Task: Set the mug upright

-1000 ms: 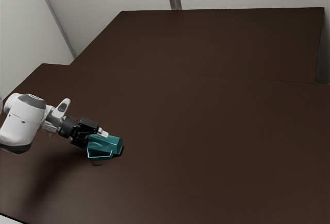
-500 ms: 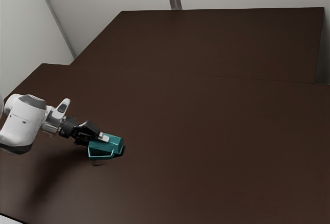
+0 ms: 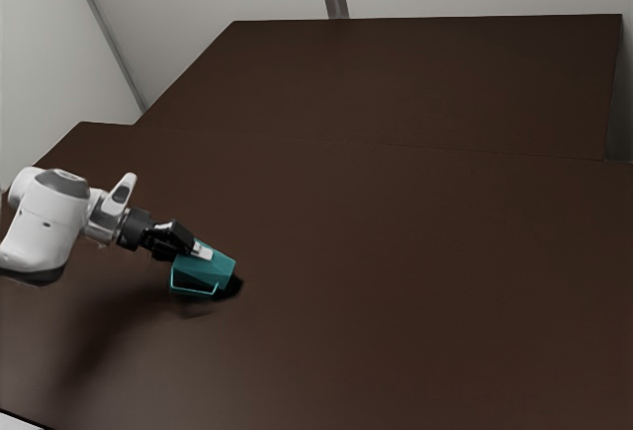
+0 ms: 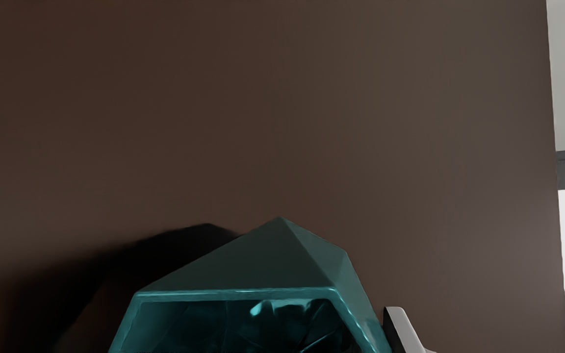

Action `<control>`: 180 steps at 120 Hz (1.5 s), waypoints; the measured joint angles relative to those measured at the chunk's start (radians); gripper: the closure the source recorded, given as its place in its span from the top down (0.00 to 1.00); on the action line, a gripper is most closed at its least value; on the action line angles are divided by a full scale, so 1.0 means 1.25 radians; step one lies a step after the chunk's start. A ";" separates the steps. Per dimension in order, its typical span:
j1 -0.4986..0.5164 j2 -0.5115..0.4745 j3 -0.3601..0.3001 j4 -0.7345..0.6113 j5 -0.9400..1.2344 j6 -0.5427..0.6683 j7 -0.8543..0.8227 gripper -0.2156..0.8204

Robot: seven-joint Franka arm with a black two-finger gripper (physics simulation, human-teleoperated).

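Jaws narrow, pinching the wall of the teal, faceted, glossy mug (image 4: 272, 267), one pale fingertip (image 4: 405, 331) along its outside, the other hidden; mug tipped on its side at my gripper (image 3: 195, 251), open mouth toward me, base toward the exterior view's right, thin handle (image 3: 194, 295) on its lower side. Beneath, a dark brown flat table (image 3: 396, 252) with the mug's black shadow (image 3: 232, 289) on it; pale walls (image 3: 198, 15) beyond. My white-and-grey arm (image 3: 45, 222) comes in from the exterior view's left, hand slanting down.
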 joint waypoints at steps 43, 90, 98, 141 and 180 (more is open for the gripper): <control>0.041 -0.037 -0.084 0.103 0.033 0.020 -0.009 0.05; -0.063 -0.061 -0.245 0.189 0.493 0.129 -0.149 0.04; -0.086 -0.054 -0.255 0.195 0.577 0.144 -0.184 0.04; -0.136 0.013 -0.262 0.235 0.783 0.179 -0.344 0.04; -0.143 0.019 -0.262 0.215 0.828 0.185 -0.466 0.04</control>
